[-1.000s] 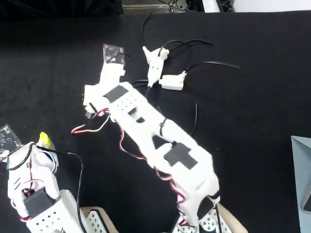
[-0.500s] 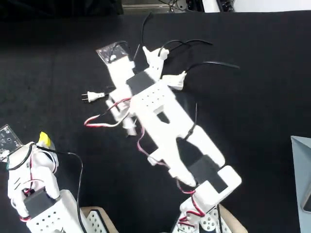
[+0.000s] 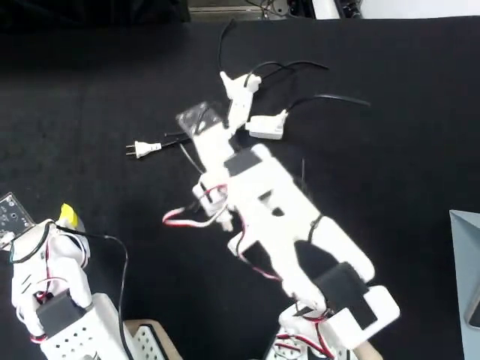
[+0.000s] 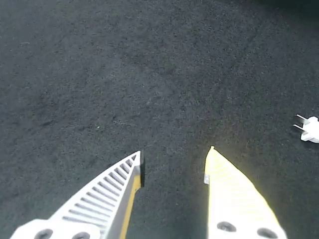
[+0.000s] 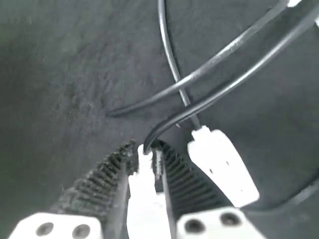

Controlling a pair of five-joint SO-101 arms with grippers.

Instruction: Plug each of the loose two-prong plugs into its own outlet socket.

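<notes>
Honestly, with the right gripper (image 5: 143,147) clamped on what looks like a corded socket (image 5: 142,194) in the upper middle of the high view and the left gripper (image 4: 174,152) hanging open, I'd hold it level so the loose plug (image 3: 146,148), centre-left, can line its 2 prongs up

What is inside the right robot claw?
The right gripper is shut on a white connector, with a black cord leaving its end. The fingers cover its sides and its other end is out of view, so whether it has prongs cannot be seen.
</notes>
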